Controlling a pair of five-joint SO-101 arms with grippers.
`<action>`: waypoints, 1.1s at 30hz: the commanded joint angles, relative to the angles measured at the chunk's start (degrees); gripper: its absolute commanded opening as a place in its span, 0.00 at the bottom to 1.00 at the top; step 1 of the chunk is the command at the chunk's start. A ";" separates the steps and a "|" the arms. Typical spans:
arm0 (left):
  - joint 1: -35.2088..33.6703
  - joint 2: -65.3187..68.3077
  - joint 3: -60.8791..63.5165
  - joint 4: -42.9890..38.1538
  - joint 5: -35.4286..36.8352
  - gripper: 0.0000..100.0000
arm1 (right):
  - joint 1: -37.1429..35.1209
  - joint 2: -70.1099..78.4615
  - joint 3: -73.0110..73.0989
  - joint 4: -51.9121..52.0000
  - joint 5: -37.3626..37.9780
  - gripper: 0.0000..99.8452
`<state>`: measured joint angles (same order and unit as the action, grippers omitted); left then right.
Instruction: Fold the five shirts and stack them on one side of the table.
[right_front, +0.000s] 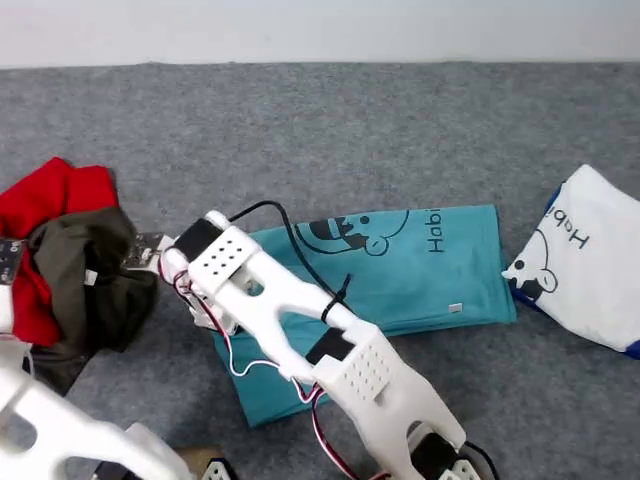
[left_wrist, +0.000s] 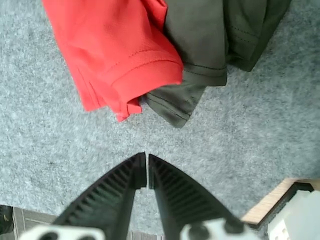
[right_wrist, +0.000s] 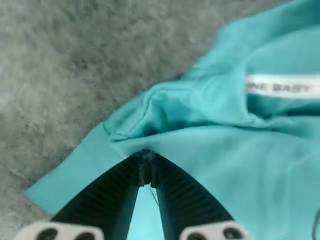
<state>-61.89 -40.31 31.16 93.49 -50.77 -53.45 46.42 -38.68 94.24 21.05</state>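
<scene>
Moving the right gripper (right_wrist: 145, 167), tips pressed together, just above the teal shirt (right_wrist: 240, 165) near its edge. Hanging the left gripper (left_wrist: 147, 162) over bare grey mat (left_wrist: 50, 150), tips nearly meeting, holding nothing. Noting the teal shirt lying mid-table, white shirt (right_front: 590, 265) lying well apart rightward, red shirt (left_wrist: 115, 50) and olive shirt (left_wrist: 210, 45) bunching together, touching, at left.

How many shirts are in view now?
4: red shirt and olive shirt heaped at the high view's left, teal shirt in the middle, white shirt at right. Blue edging under the white one may be a fifth.
</scene>
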 joint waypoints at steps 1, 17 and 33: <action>-0.79 -1.14 -0.31 -0.79 -0.53 0.02 | -0.40 -1.45 -0.62 0.92 -0.44 0.01; -0.79 -1.23 1.54 -0.79 -0.53 0.02 | 6.29 -27.56 15.74 8.57 -0.44 0.01; -0.53 -1.23 1.54 -0.79 -0.53 0.02 | 20.62 -29.76 42.29 -8.48 -0.09 0.01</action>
<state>-62.33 -40.31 33.10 93.49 -50.77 -33.41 20.13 -0.97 88.70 21.05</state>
